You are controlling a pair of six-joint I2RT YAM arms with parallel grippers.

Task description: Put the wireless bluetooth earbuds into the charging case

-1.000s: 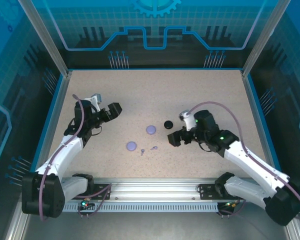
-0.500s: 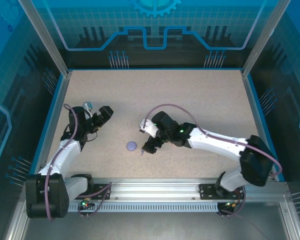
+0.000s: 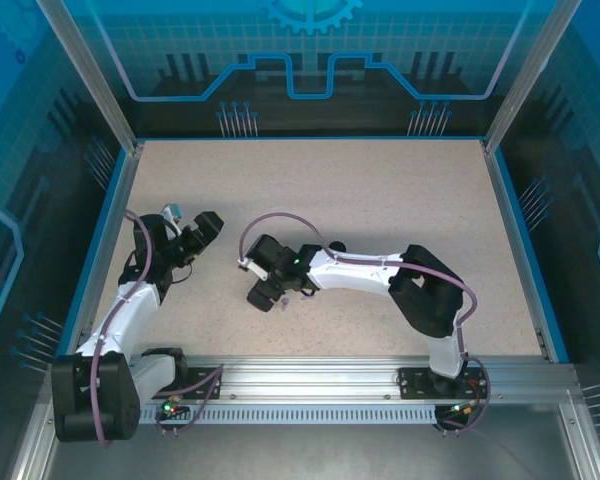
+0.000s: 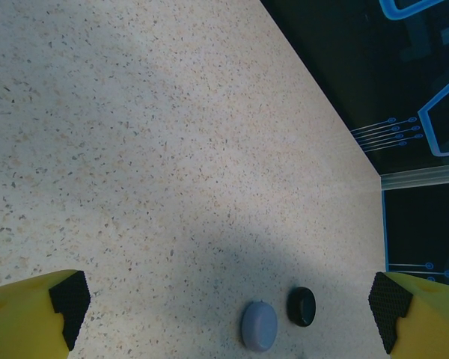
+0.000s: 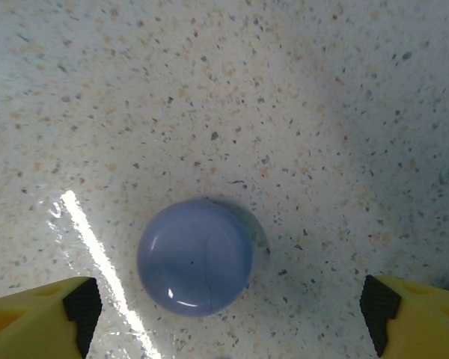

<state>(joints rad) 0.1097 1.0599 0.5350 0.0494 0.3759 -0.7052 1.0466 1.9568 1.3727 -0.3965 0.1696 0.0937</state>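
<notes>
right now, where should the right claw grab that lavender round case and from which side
Probably across its rim, from straight above. The lavender round case lies flat, a low smooth dome, so only its edges offer grip; the right claw hangs over it, jaws open.

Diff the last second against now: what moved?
The right end effector swept left across the table and now hovers, open, over the lavender case, nothing gripped. The left end effector pulled back slightly toward its own side, open. The lavender case has not moved.
</notes>
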